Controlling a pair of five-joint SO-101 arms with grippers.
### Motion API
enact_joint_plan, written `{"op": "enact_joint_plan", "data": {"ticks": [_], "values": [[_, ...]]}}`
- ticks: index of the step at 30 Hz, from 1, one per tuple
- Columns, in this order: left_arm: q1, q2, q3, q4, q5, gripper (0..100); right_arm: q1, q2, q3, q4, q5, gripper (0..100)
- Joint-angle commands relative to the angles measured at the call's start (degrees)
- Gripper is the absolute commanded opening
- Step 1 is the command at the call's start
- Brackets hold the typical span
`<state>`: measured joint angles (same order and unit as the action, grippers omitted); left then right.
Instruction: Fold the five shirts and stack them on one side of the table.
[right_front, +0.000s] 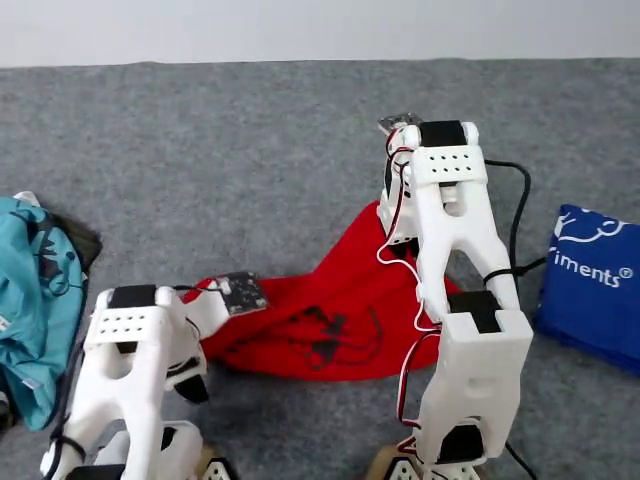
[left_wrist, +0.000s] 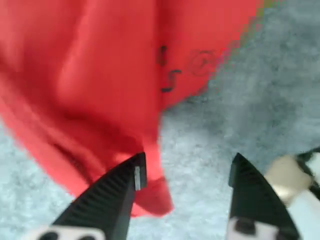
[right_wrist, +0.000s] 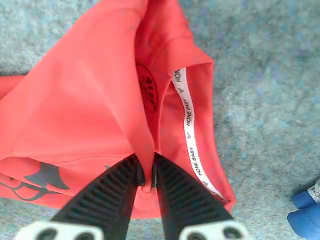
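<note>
Table (right_front: 200, 150): grey and carpet-like, with all the shirts lying on it.
Red shirt (right_front: 340, 290): lay unfolded in the middle, its long axis running from the left arm's end across to the right arm's.
Teal shirt (right_front: 35, 290): was heaped at the left edge.
Blue shirt (right_front: 595, 290): sat at the right edge, apart from the red one.
Right gripper (right_wrist: 148, 172): was pinched narrow on a fold of the red shirt beside the collar.
Left gripper (left_wrist: 189, 165): stood wide and held nothing. The shirt's near corner touched one finger (left_wrist: 120, 187), off to that side rather than centred, so a shift toward the cloth looked necessary before closing.
</note>
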<state>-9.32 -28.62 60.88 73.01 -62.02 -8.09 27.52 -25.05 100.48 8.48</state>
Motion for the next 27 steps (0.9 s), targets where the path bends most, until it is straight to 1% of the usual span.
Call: {"op": "enact_joint_plan", "data": {"ticks": [1, 5, 9, 12, 18, 22, 25, 27], "values": [[-2.99, -0.09, -0.22, -3.87, 0.7, 26, 0.4, -1.36, -2.64, 2.07, 0.62, 0.9], [-5.36, -0.09, 0.04, -7.74, 0.7, 26, 0.4, -1.36, -2.64, 1.98, 0.79, 0.9], [-6.68, 1.14, -0.22, -9.67, 0.62, 26, 0.4, -1.36, -2.64, 1.98, 0.79, 0.9], [-6.86, 6.51, -0.48, -11.52, 0.62, 26, 0.4, -1.36, -2.64, 1.98, 0.88, 0.9], [-11.96, 20.31, -11.74, -9.93, 0.79, 26, 0.4, -1.36, -2.64, 1.98, 0.88, 0.9], [-12.66, 29.01, -16.57, -9.67, 0.7, 26, 0.4, -1.36, -2.64, 1.89, 0.88, 0.9], [-12.66, 32.88, -18.51, -9.67, 0.7, 26, 0.57, -1.36, -2.64, 1.89, 0.88, 0.9], [-12.66, 33.14, -19.47, -9.67, 0.88, 23, 0.66, -1.36, -2.73, 1.89, 0.88, 0.9]]}}
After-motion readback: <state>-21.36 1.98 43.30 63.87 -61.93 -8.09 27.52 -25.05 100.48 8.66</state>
